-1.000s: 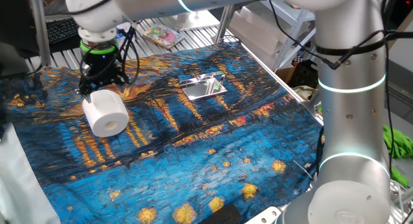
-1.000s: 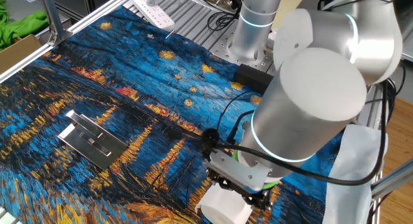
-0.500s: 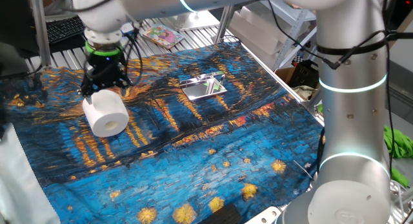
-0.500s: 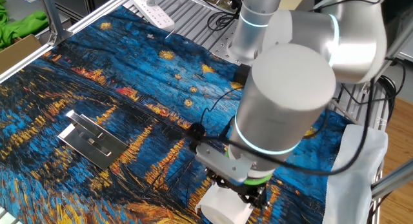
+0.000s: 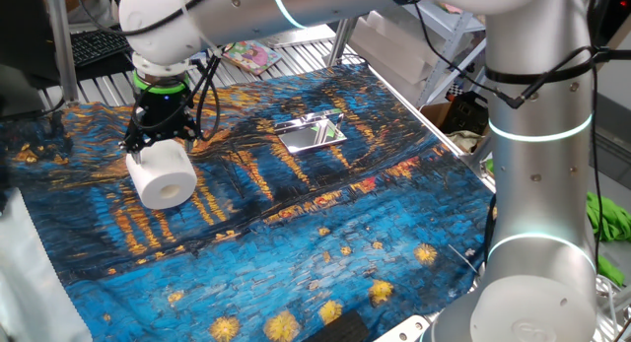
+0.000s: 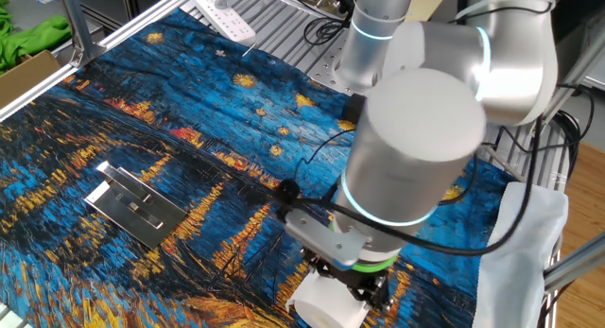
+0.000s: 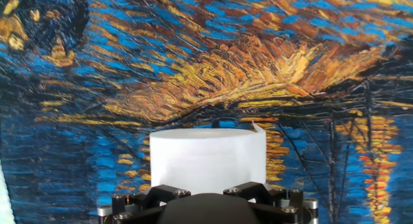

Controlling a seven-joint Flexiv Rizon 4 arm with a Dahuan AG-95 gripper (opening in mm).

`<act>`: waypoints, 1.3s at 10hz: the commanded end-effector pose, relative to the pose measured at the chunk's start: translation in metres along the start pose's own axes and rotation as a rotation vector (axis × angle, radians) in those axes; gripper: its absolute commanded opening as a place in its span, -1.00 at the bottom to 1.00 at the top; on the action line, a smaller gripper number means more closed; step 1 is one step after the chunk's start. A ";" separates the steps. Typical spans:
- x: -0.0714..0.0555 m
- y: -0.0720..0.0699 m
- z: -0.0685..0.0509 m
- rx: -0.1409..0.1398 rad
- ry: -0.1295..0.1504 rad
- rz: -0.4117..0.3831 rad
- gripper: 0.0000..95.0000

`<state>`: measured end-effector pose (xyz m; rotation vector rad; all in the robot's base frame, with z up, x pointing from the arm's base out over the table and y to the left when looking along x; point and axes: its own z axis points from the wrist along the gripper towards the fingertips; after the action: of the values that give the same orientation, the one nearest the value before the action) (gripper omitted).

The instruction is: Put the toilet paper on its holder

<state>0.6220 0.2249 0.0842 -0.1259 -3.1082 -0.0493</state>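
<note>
While the tool (image 5: 156,137) hangs directly above the plump white cylindrical toilet paper roll (image 5: 164,173), jaws spread wide and holding nothing, the roll lies on its side on the blue and gold painted cloth (image 5: 325,243) covering the desk.
Judgement: lower squarely so the fingers straddle the roll's round flanks, then close gently; soft paper will squash. Shiny chrome flat holder (image 5: 312,133) sits well apart, with open cloth between. Cloth edge is near the roll; lift before crossing.

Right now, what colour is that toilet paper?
Plain white toilet paper, clearest in one fixed view.
</note>
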 end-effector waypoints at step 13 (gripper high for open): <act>-0.002 0.003 0.025 0.022 -0.094 0.006 0.60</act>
<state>0.6229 0.2276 0.0626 -0.1339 -3.2077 -0.0147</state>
